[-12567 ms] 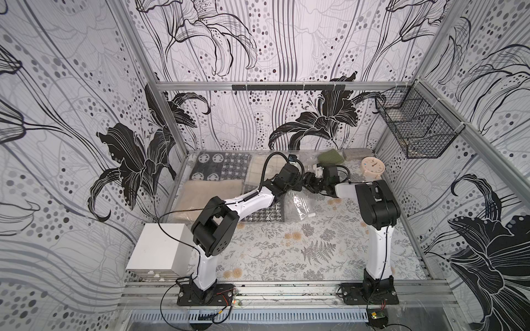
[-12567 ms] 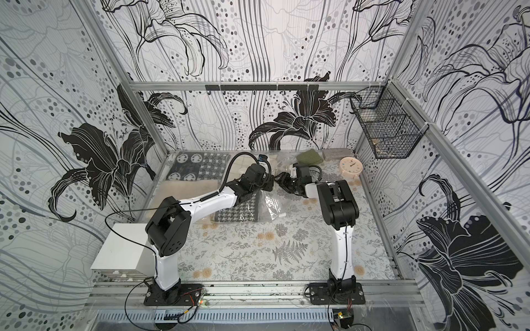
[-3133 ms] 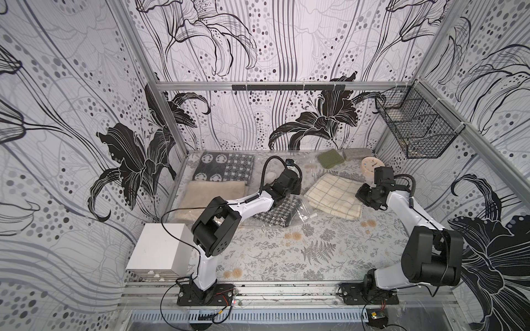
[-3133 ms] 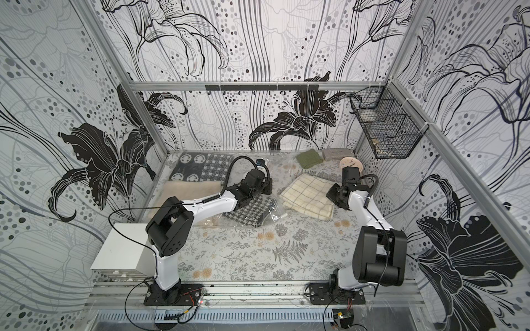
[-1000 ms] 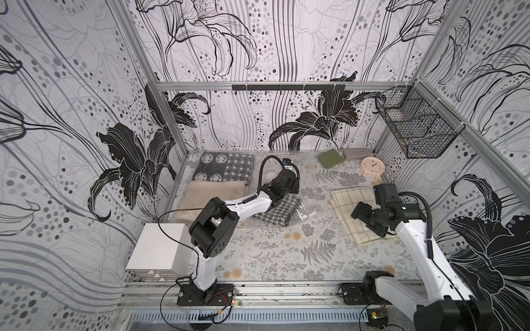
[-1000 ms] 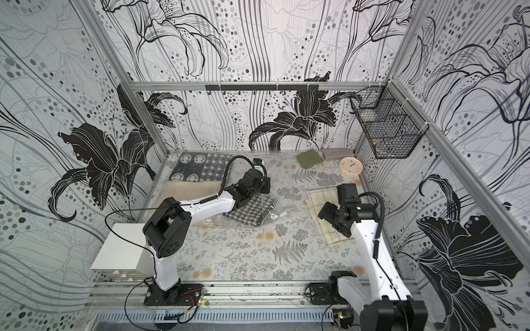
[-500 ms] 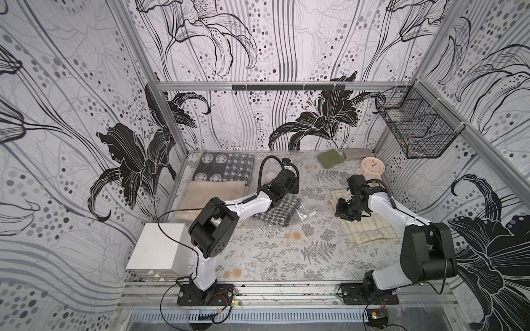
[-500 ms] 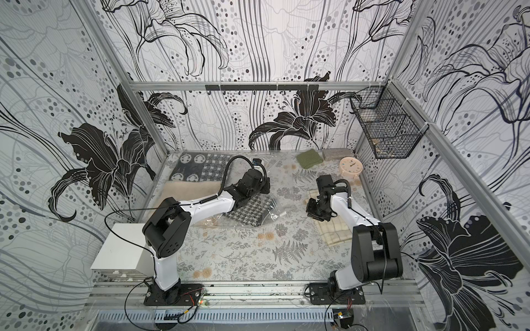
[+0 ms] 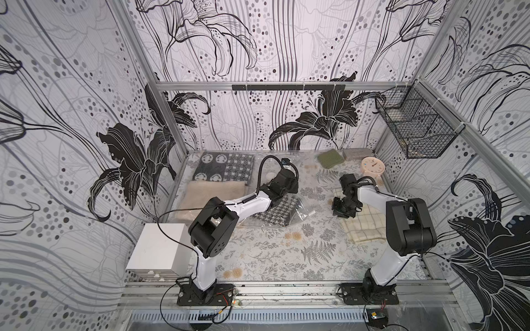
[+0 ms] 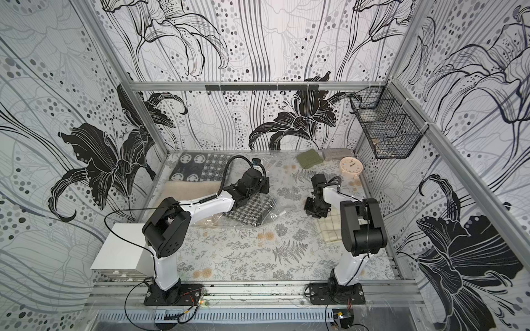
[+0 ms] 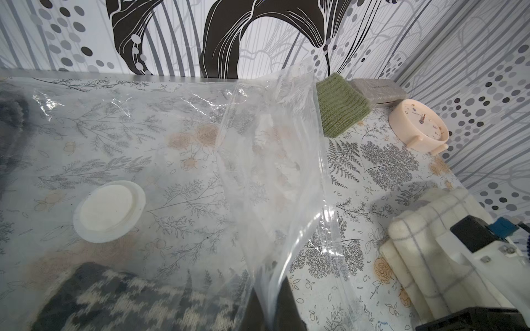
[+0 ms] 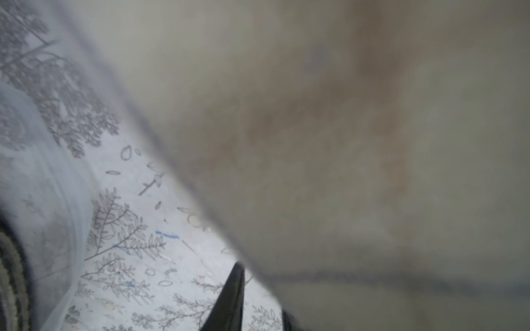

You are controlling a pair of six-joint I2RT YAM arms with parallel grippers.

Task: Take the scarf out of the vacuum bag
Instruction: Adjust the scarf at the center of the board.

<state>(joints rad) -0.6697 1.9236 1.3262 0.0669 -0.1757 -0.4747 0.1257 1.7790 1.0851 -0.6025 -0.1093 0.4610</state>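
1. Over the last second the right pincer [image 9: 342,207] has crossed the scarf [image 9: 365,226] to its bag-side edge.
2. The scarf lies flat on the tabletop [image 9: 286,252], outside the vacuum bag [image 11: 177,149]. It is to the right of this pincer, long axis running towards the right arm's base.
3. Cloth fills the right wrist view, so I cannot tell the jaw gap or whether it grips.
4. The left pincer [image 9: 289,184] is clamped on bag film.
5. In my judgement the right arm is nearer the scarf.

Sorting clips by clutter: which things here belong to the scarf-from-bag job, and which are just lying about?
Job: vacuum bag, cream checked scarf, left tool, right tool.

Lying about: houndstooth knit (inside bag), patterned blanket, beige towel, green cloth, grey block, clock, wire basket, white box.
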